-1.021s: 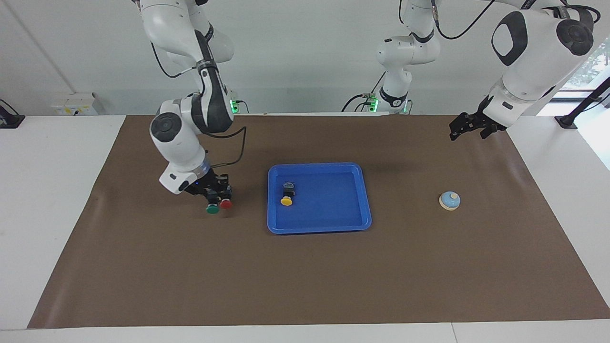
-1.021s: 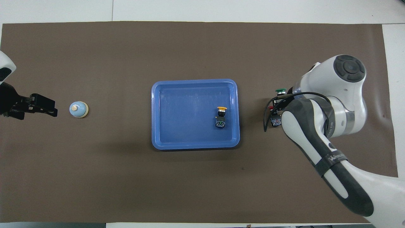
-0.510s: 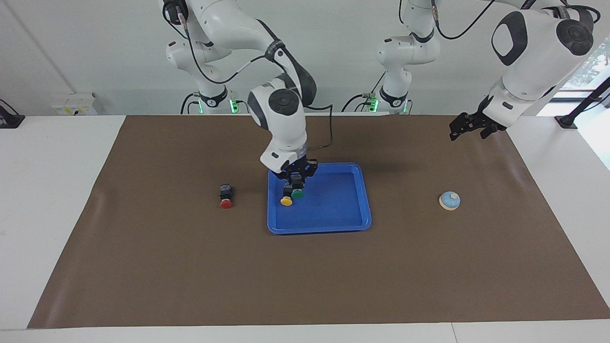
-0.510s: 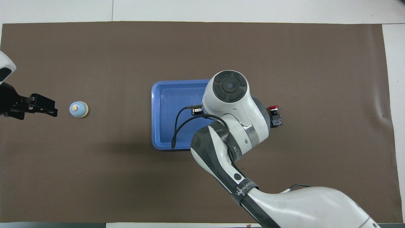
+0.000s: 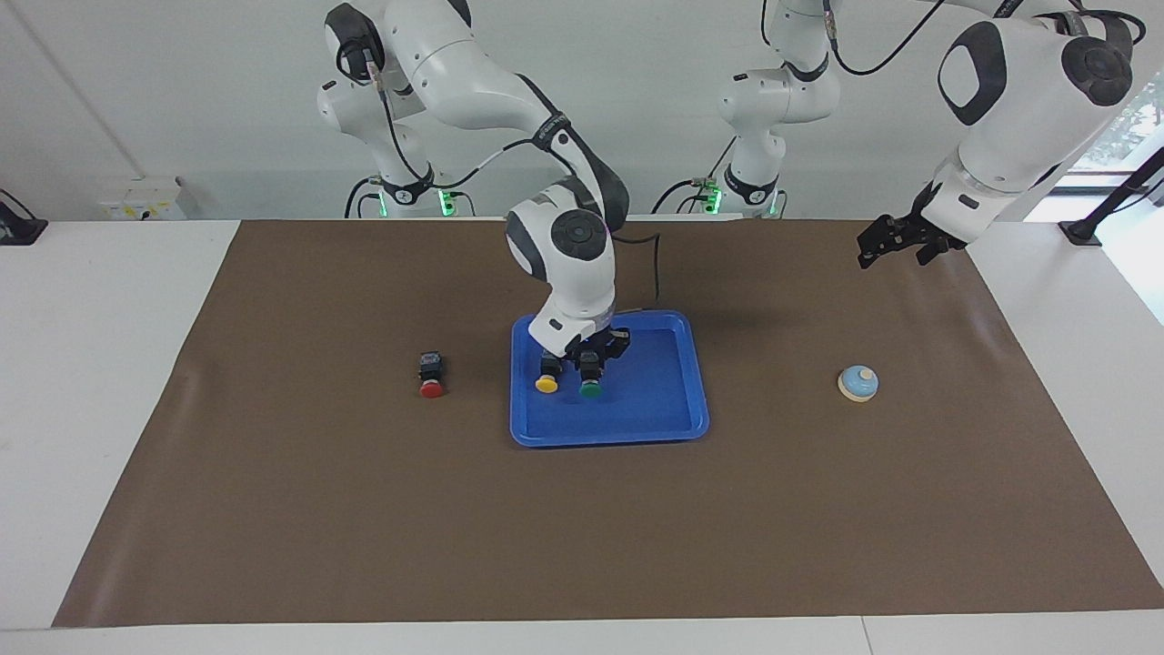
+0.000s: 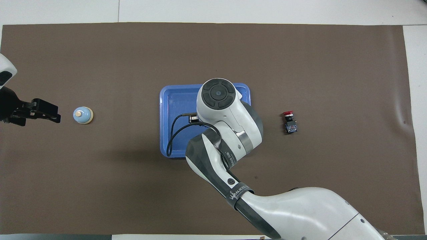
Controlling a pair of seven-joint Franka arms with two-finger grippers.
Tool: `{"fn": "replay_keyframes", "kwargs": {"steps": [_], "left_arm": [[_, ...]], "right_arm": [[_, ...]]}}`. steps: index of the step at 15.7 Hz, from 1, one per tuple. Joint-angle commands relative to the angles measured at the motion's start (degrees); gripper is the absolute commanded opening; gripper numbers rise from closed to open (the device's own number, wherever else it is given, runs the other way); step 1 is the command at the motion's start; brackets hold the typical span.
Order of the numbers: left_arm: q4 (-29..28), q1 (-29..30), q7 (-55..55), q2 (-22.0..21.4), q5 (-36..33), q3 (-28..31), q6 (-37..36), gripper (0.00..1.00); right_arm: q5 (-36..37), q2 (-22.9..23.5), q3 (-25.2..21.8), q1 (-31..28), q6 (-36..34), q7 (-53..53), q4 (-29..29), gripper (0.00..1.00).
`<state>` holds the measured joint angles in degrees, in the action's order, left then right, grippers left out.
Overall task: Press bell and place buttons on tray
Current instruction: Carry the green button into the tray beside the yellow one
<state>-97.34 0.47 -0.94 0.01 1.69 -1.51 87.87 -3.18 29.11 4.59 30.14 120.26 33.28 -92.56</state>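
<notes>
Over the shallow bright-blue plastic tray (image 5: 677, 400), low above its floor: right tool (image 5: 592, 366), clamped on the black blocky body of the green-capped push button (image 5: 591, 389), cap turned away from the robots. Whether the button already rests on the tray floor cannot be told.

Just beside it, toward the right arm's end of the tray: yellow-capped push button (image 5: 546, 383), same black body, lying in the tray.

On the brown mat (image 5: 318, 509), toward the right arm's end of the table, well apart from the tray: red-capped push button (image 5: 431, 374), not yet collected.

Toward the left arm's end of the table: small light-blue dome bell (image 5: 857, 383) on a cream base with a cream knob. Left tool (image 5: 893, 242), fingers apart, empty, waits raised above the mat's edge, short of the bell.

Risks, as judged: the green button sits close to the yellow one, so a release or withdrawal may knock either; the round caps let a tipped button roll on the smooth tray floor, though the raised rim should contain it.

Materials: hard glossy plastic tray with rounded corners; matte mat, slightly rippled.
</notes>
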Motion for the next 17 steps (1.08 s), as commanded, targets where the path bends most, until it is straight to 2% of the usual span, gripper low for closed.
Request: {"fn": "replay_keyframes", "kwargs": {"steps": [1, 8, 13, 14, 15, 16, 17], "left_arm": [[1.2, 0.0, -0.6, 0.3, -0.3, 0.1, -0.9, 1.00], [1.2, 0.0, -0.6, 0.3, -0.3, 0.1, -0.9, 1.00], [1.2, 0.0, -0.6, 0.3, -0.3, 0.1, -0.9, 1.00], [1.2, 0.0, -0.6, 0.3, -0.3, 0.1, -0.9, 1.00], [1.2, 0.0, -0.6, 0.3, -0.3, 0.1, -0.9, 1.00], [1.2, 0.0, -0.6, 0.3, -0.3, 0.1, -0.9, 1.00], [1.2, 0.0, -0.6, 0.3, -0.3, 0.1, -0.9, 1.00]], "right_arm": [[-0.4, -0.9, 0.5, -0.3, 1.8, -0.2, -2.4, 0.01], [-0.8, -2.2, 0.7, 0.4, 5.4, -0.2, -6.9, 0.02], [-2.9, -2.7, 0.7, 1.8, 5.8, 0.2, -7.8, 0.18], [-3.1, -2.7, 0.7, 1.9, 5.7, 0.3, -7.8, 0.36], [-3.1, -2.7, 0.7, 2.0, 5.5, 0.4, -7.8, 0.80], [-3.0, -2.7, 0.7, 2.1, 4.8, 0.3, -7.5, 1.00], [-3.0, -2.7, 0.6, 1.9, 4.2, 0.3, -6.8, 1.00]]}}
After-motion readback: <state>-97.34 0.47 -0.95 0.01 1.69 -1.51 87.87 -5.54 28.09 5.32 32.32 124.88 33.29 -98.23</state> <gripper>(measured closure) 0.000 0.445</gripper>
